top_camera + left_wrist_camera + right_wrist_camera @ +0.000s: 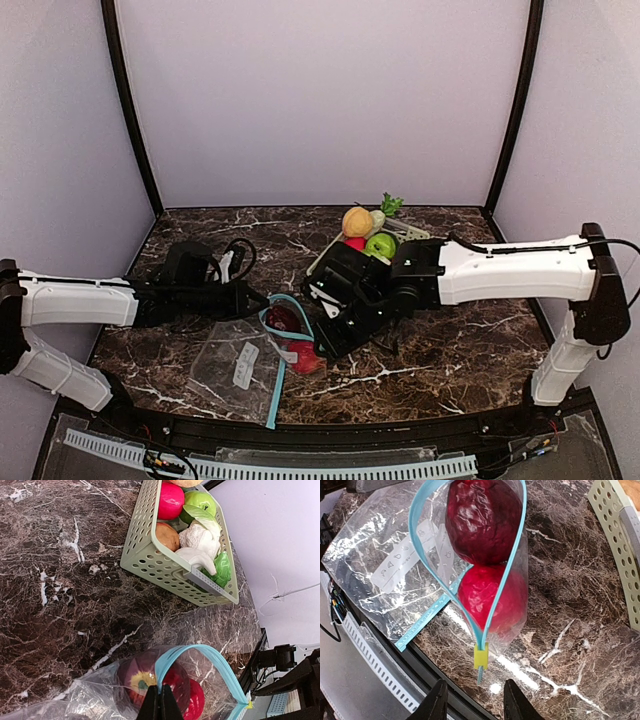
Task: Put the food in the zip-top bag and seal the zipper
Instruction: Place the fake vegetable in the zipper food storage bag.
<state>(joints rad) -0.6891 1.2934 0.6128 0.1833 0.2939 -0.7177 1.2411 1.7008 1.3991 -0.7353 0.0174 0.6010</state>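
Dark marbled counter (450, 330), pale lilac walls (320, 100), black corner posts.

Left arm stretched low from the left edge toward centre. Left gripper (160, 694) pressed together, pinching the blue zipper rim of the zip-top bag (235, 365).

Bag flat near the front edge, mouth gaping. Two red food pieces (482, 525) inside, one behind the other.

Right arm reaching in level from the right, wrist tipped down over the bag. Right gripper (475, 705) spread, holding nothing, just short of the yellow slider (480, 656).

Remaining food (200, 502) in the green basket (150, 555) behind.
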